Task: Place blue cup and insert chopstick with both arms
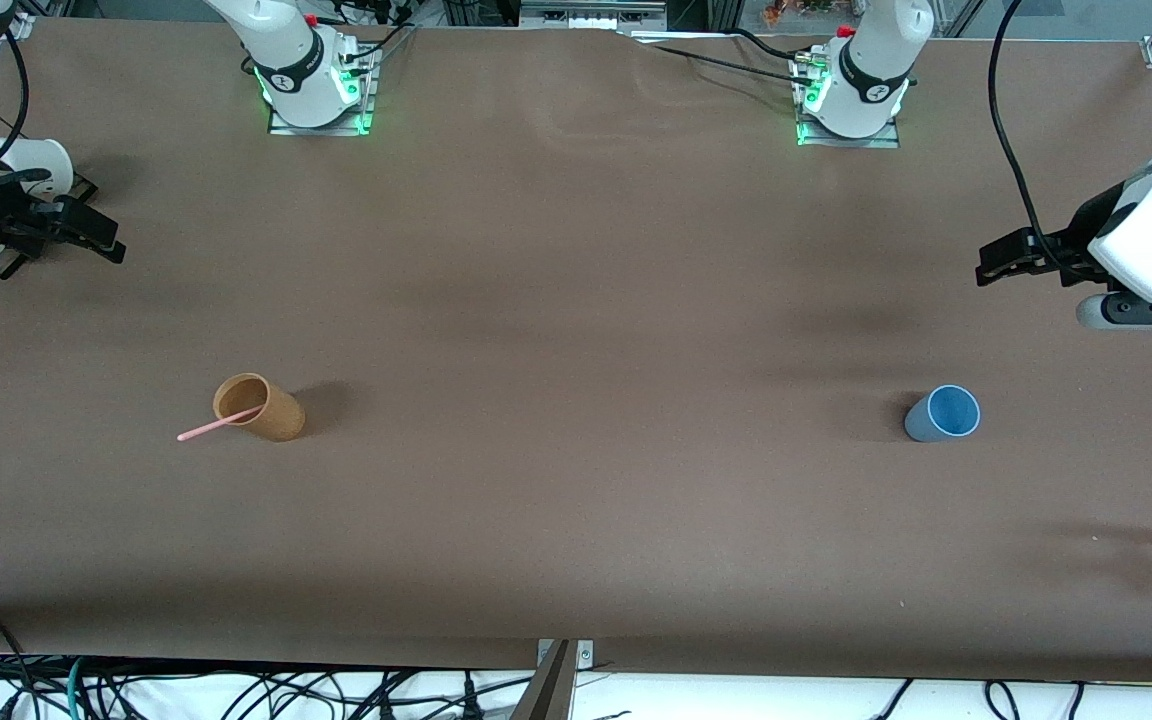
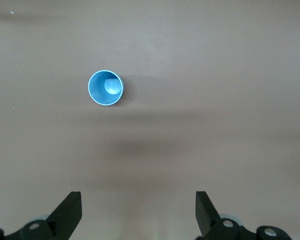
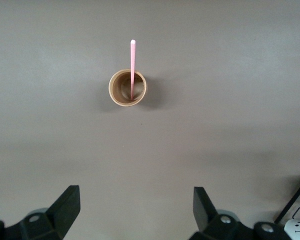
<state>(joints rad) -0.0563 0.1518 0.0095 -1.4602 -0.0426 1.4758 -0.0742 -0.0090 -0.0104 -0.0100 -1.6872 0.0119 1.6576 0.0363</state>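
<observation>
Front: smooth tapered blue cup (image 1: pixel 942 413) stood toward the left arm's end of the brown table (image 1: pixel 576 330); thin pink chopstick (image 1: pixel 219 423) leaned in the tan cup (image 1: pixel 259 406) | Left wrist: left gripper (image 2: pixel 139 212) hung wide open, empty | Right wrist: right gripper (image 3: pixel 136 210) likewise gaped, empty.

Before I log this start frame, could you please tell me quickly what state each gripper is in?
Left gripper: open, empty, up over the table near the small grey-blue tapered cup.
Right gripper: open, empty, over the table.
</observation>
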